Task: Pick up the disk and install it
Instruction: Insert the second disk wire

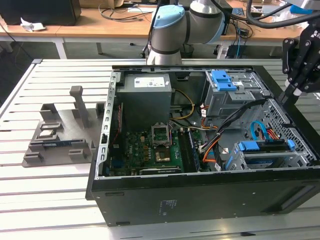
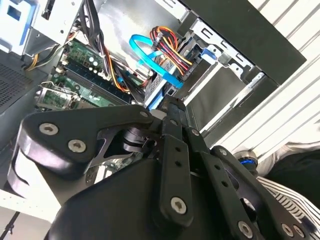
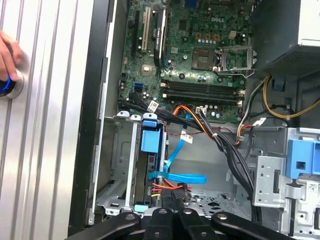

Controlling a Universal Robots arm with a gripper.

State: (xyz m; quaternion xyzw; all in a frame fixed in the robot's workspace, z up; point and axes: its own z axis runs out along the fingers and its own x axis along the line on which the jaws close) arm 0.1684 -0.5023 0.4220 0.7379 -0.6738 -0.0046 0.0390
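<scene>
One open computer case (image 1: 200, 200) lies on its side on the slatted table (image 1: 50, 200), and you can see straight into it. The disk (image 1: 248, 146) sits in the metal drive cage (image 1: 295, 157) at the case's near corner on the exterior view's right. In the first wrist view it shows edge-on, its blue frame (image 3: 151, 140) between the cage walls, with a blue flat cable (image 3: 180, 177) and a bundle of red and yellow wires (image 3: 167, 189) just beside its end. Elsewhere in the case are the green motherboard (image 1: 150, 150), the grey metal box (image 1: 147, 100) with a white sticker, and a second cage carrying a bare blue bracket (image 1: 223, 80).

Your gripper (image 1: 289, 95) hangs above the case's far edge on the exterior view's right, apart from the disk, its fingers (image 3: 161, 220) pressed together with nothing between them.

Outside the case, a grey fixture (image 1: 60, 135) stands on the table, and a hand (image 3: 7, 55) rests by a blue-ringed button (image 3: 10, 86).
</scene>
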